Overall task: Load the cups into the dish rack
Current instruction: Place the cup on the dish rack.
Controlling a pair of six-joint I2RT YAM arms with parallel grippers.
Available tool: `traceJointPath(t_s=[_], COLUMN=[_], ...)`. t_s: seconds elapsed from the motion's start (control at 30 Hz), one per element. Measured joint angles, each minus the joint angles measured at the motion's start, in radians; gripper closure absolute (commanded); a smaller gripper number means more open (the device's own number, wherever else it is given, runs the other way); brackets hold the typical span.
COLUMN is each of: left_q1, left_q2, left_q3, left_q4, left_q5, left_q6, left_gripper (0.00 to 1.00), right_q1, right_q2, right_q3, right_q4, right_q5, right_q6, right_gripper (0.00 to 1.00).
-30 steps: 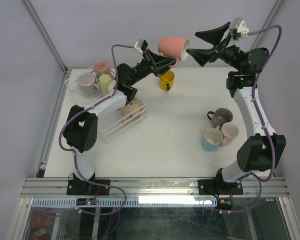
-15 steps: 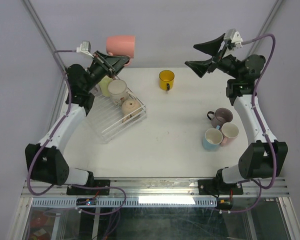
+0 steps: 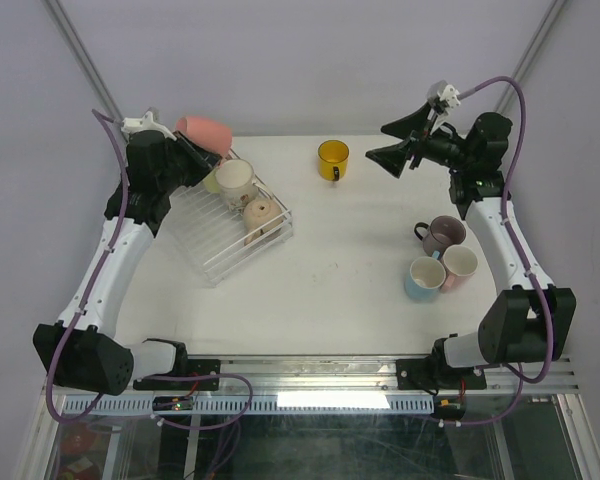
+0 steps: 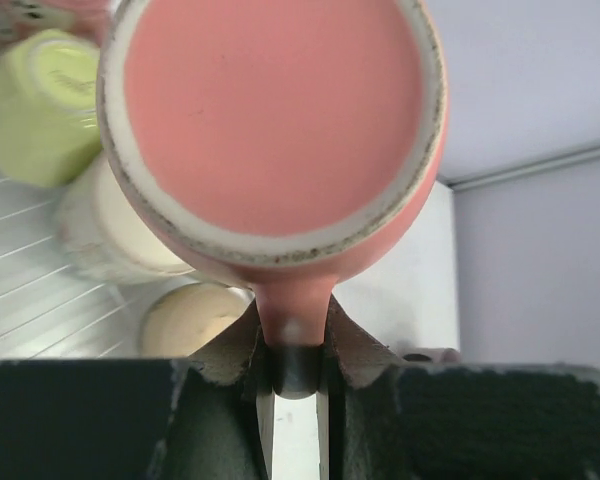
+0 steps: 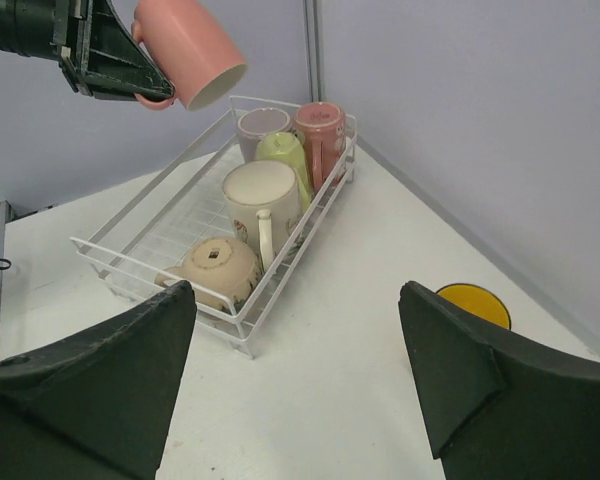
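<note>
Top: left pincer (image 3: pixel 187 150) pinching pink mug (image 3: pixel 204 131) by handle, raised above far-left end of dish rack (image 3: pixel 216 252). Right pincer (image 3: pixel 378 142) spread, holding nothing. Yellow mug (image 3: pixel 332 158) and 3 mugs (image 3: pixel 444 236) on desk (image 3: pixel 330 270).
Left wrist: pink mug base faces camera, handle clamped.
Right wrist: 5 mugs (image 5: pixel 265 195) in rack.

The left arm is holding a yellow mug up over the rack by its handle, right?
No, it's a pink mug. The left wrist view shows the left gripper pinching its handle above the dish rack; the yellow mug stands on the table.
</note>
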Motion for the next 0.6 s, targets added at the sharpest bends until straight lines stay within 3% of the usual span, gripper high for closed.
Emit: traceJointPath(t_s=[0.27,0.6], left_q1=[0.006,0.006], left_q2=[-0.017,-0.024], left_q3=[0.000,-0.001], left_q4=[-0.105,-0.116], left_q5=[-0.143,-0.212], left_q6=[0.114,0.194], left_gripper=[1.00,1.00], right_q1=[0.006,0.055], right_q2=[0.000,0.038], right_q3=[-0.015,0.024], right_q4=[-0.135,-0.334], right_q5=[-0.001,0.026], right_q6=[-0.014,-0.324], right_gripper=[0.16,0.16])
